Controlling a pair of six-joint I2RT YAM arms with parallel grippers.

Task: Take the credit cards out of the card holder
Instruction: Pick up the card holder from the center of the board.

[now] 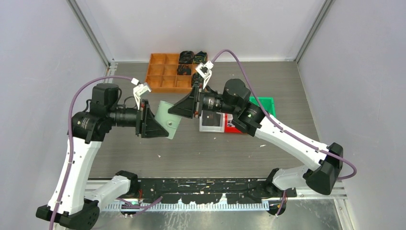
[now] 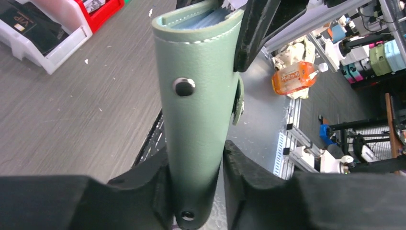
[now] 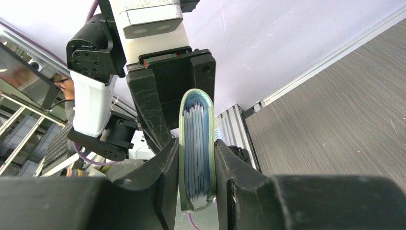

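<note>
One card holder (image 1: 168, 117), pale sage-green, soft and grained with white stitching, is held off the table (image 1: 191, 153) between two grippers. We list the left gripper (image 1: 160, 125) as clamped on one end and the right gripper (image 1: 181, 108) as clamped on the opposite end, with fingers pressed to both faces.

One round metal snap stud (image 2: 184, 86) and one small tab (image 2: 238, 103) show in the left wrist view.

Credit cards (image 3: 195, 139): a tight stack of thin bluish edges inside the fold, seen in both wrist views. We cannot tell cards from pockets there, nor count them.

One dark card (image 2: 24, 24) marked VIP lies in one white bin (image 1: 212, 122).

One red bin (image 1: 232, 128), one green bin (image 1: 265, 103) and one orange tray (image 1: 165, 72) with compartments stand on the far half of the table.
</note>
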